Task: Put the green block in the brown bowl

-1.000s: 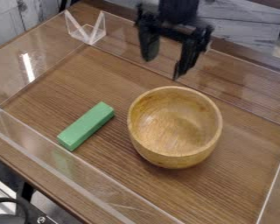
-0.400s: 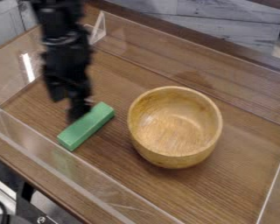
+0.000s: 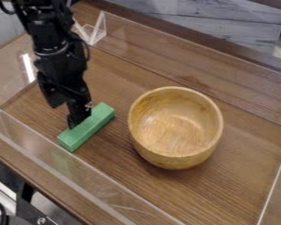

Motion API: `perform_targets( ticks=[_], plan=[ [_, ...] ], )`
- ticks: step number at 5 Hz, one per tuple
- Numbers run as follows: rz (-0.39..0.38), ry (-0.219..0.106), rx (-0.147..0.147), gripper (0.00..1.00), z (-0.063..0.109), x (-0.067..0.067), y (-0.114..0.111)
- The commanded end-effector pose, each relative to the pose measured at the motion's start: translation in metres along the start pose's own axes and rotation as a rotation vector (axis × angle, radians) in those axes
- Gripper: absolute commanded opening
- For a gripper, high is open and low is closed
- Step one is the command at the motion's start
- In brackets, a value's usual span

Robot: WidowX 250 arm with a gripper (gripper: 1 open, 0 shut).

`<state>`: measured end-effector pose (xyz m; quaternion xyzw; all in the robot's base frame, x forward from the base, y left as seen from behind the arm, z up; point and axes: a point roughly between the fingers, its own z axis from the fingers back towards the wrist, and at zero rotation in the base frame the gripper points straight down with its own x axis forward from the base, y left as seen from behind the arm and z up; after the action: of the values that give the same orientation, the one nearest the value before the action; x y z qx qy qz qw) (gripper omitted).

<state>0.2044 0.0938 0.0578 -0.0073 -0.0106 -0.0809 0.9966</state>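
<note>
Black robot fingers [image 3: 63,101], spread apart, hover in the left half of the frame, near the bright green rectangular block [image 3: 87,127], which lies on the brown wooden table [image 3: 126,180], left of the round light-brown wooden bowl [image 3: 176,128].

Black arm, dangling black cables

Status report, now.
Gripper open, near green block. Block on table, outside brown bowl. Nothing visible blocking the bowl's opening.
</note>
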Motion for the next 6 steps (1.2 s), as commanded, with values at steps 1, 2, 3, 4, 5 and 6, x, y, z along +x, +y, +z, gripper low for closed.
perform_targets(
  ticks=[1, 2, 3, 4, 5, 6],
  plan=[
    [-0.009, -0.034, 0.017, 1.0, 0.004, 0.013, 0.001],
    [-0.01, -0.034, 0.012, 1.0, 0.0, 0.018, -0.002],
    [-0.011, -0.034, 0.008, 1.0, -0.003, 0.024, -0.003],
    [-0.004, -0.034, 0.001, 1.0, -0.007, 0.029, -0.005],
    [0.006, -0.032, -0.007, 1.0, -0.009, 0.032, -0.006],
    [0.016, -0.03, -0.016, 1.0, -0.011, 0.035, -0.007]
  ],
)
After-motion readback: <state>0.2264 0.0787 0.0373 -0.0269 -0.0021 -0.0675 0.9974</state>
